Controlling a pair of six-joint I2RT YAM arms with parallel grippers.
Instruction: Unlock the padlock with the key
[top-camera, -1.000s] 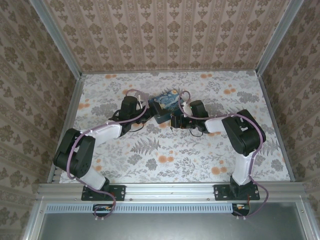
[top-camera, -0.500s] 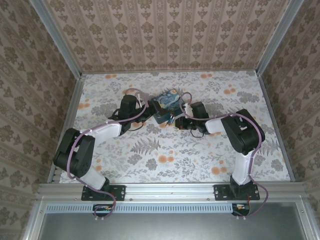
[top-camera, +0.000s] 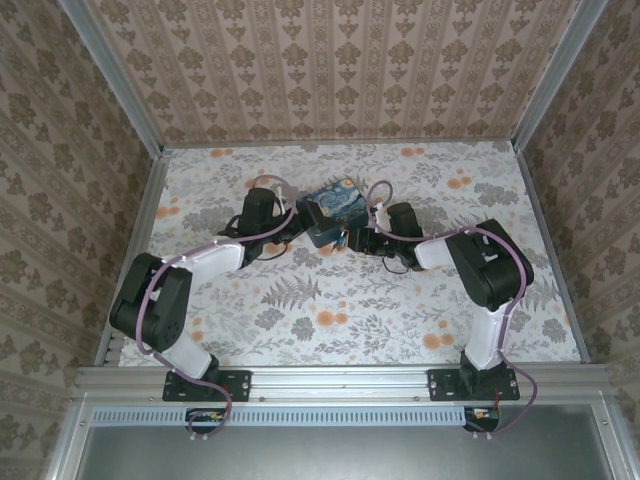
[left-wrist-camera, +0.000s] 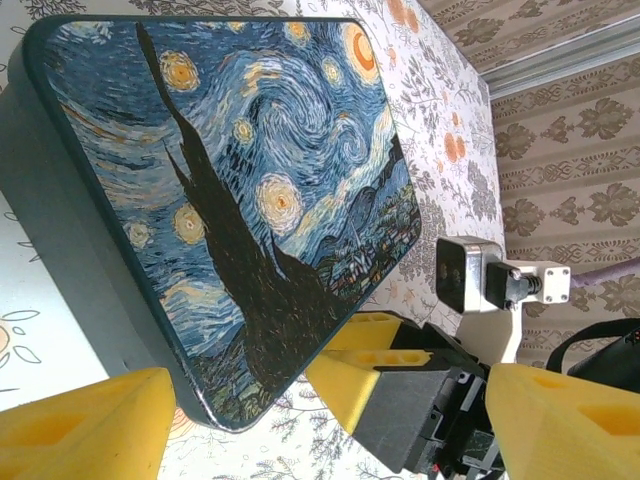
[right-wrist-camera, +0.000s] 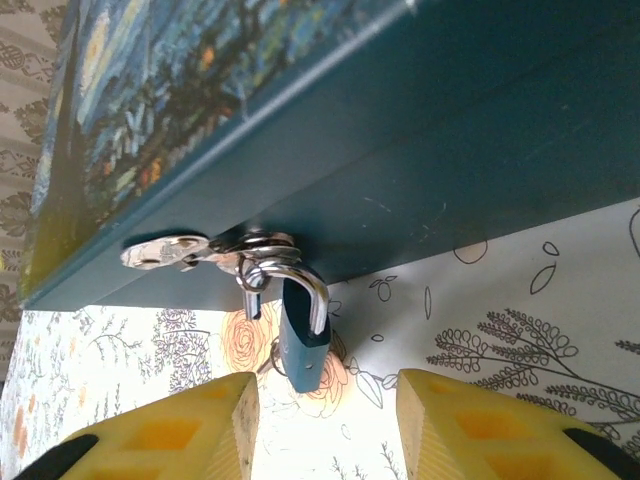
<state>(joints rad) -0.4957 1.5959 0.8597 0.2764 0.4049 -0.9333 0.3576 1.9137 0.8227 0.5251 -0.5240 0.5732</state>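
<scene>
The likeliest slip is a wrong pinch. The right gripper (right-wrist-camera: 325, 392) hangs just below the padlock (right-wrist-camera: 300, 340) with its yellow fingers (right-wrist-camera: 165, 430) apart and nothing between them, so the key is not in hand. The teal-bodied padlock dangles by its silver shackle (right-wrist-camera: 303, 282) from the clasp rings on the front wall of the Starry Night box (left-wrist-camera: 250, 180). It hangs freely there, so a touch from a finger would probably set it swinging or twisting. I take the key to be the slim dark piece (right-wrist-camera: 250, 297) hanging just left of the shackle, though it is too small to be sure. Closing here could catch the lock body or the clasp instead. A second risk is the box sliding on the floral tablecloth (top-camera: 400, 300). The left gripper (top-camera: 298, 226) stands wide open at the box's corner, one finger beside the wall and the other well clear. It does not clamp the box, so a push from the right side may shove it. A third risk is a collision: in the left wrist view a finger of the right gripper sits between the left arm's own fingers. By count there are one box, one padlock, one likely key and two grippers; the stacked clasp rings I cannot count.
</scene>
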